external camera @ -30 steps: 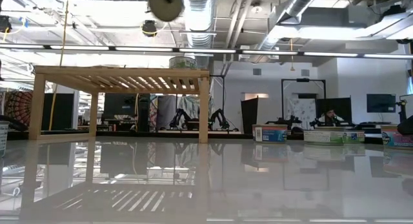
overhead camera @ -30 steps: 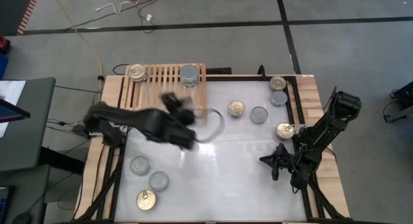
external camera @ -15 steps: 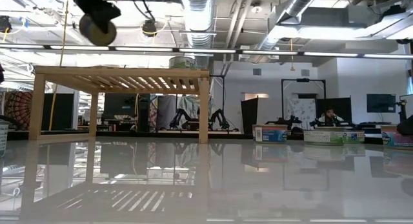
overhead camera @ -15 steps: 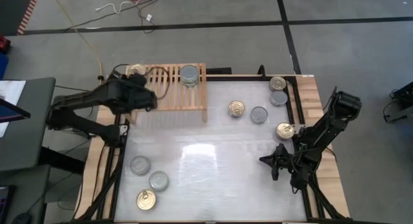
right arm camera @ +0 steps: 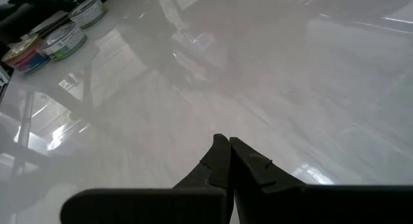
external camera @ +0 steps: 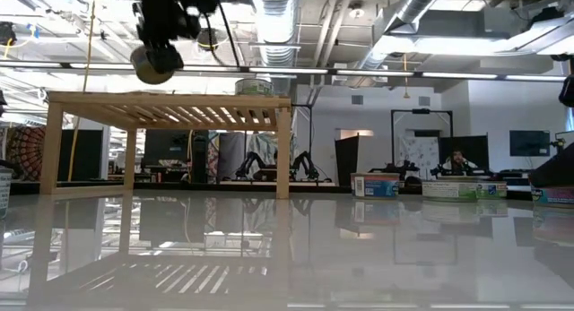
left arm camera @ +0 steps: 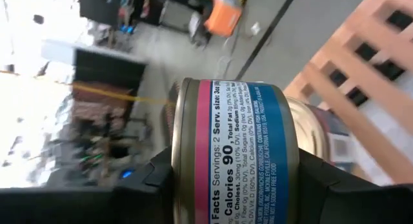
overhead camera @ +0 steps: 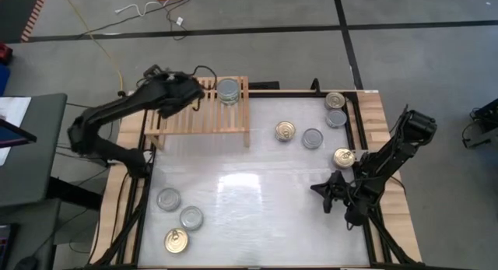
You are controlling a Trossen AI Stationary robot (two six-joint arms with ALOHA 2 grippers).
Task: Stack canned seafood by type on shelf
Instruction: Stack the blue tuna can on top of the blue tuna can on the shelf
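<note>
White tabletop (overhead camera: 257, 200) under workshop lights, seen from above and level. Left gripper (left arm camera: 229, 185) clamps a blue-and-pink labelled can (left arm camera: 235, 153) between its fingers (left arm camera: 158, 185), raised above the wooden shelf (overhead camera: 226, 118) — over its left end, beside a gold-topped tin (left arm camera: 316, 137). Farther along the slats sits a silver-topped can (overhead camera: 227, 89). Right gripper (right arm camera: 222, 153), fingers pressed together and empty, hangs low over bare table; loose cans (overhead camera: 311, 138) lie in small groups.

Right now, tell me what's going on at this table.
The left claw holds a can with a pink and blue label above the left end of the wooden shelf, where a gold-topped can already sits. A silver-topped can stands farther along the shelf. Other cans are scattered on the white table. The right claw waits shut, low over the table's right side.
</note>
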